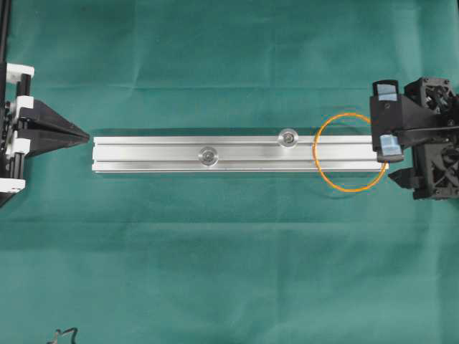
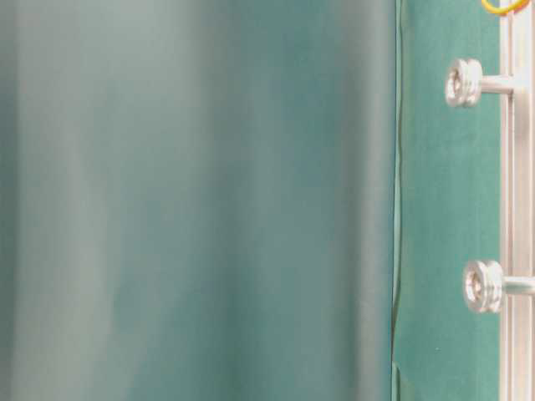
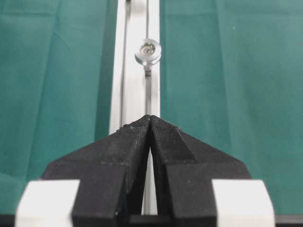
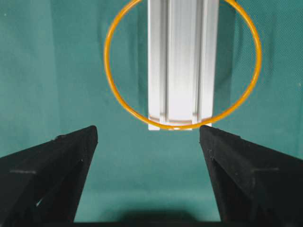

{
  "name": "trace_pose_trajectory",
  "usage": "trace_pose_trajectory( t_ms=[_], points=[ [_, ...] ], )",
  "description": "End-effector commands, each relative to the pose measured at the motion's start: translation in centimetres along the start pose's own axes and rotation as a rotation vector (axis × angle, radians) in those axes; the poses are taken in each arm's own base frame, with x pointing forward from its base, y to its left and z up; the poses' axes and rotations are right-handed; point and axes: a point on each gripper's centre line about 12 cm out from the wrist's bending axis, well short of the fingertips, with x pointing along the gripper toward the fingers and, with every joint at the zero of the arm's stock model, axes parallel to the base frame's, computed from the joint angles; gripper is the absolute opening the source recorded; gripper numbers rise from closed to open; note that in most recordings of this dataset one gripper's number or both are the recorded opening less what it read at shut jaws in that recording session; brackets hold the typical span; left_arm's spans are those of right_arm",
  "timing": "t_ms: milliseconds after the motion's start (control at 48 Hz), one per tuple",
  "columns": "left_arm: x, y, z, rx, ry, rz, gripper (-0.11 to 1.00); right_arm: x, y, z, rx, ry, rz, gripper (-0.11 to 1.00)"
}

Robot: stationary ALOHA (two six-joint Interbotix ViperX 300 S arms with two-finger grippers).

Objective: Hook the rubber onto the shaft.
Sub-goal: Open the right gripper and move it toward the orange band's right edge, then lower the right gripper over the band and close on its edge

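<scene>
The rubber (image 1: 315,154) is a thin orange loop lying slack over the right end of the silver rail (image 1: 158,154); it also shows in the right wrist view as the rubber (image 4: 106,52). Two silver shafts (image 1: 288,137) (image 1: 209,155) stand up from the rail, both outside the loop and to its left. My right gripper (image 1: 391,125) sits just off the rail's right end. Its jaws are wide open and empty (image 4: 147,135), a little short of the loop. My left gripper (image 1: 84,136) points at the rail's left end, shut and empty (image 3: 150,118).
Green cloth covers the table (image 1: 229,272) all round the rail. In the table-level view the two shafts (image 2: 464,82) (image 2: 483,286) stick out sideways from the rail, with a sliver of the rubber (image 2: 501,8) at the top. A small dark object (image 1: 63,335) lies at the bottom left.
</scene>
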Motion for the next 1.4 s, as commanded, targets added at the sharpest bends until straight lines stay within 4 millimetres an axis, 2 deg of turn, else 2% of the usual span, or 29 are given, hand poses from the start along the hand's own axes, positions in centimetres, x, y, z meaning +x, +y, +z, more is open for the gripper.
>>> trace_pose_trajectory(
  t_ms=[0, 521, 855, 1376],
  points=[
    [-0.3, 0.0, 1.2, 0.003, -0.031, 0.001, 0.0, -0.3, 0.5, 0.9, -0.002, -0.037, 0.019, 0.89],
    [-0.3, 0.0, 1.2, 0.003, -0.032, 0.001, 0.0, 3.6, 2.5, 1.6, -0.047, -0.032, 0.055, 0.89],
    [-0.3, 0.0, 1.2, 0.003, -0.031, 0.001, 0.0, 5.2, 3.1, 1.8, -0.049, -0.039, 0.068, 0.89],
    [-0.3, 0.0, 1.2, 0.003, -0.031, 0.001, 0.0, 8.6, 3.9, 0.3, -0.025, -0.031, 0.077, 0.89]
  ],
)
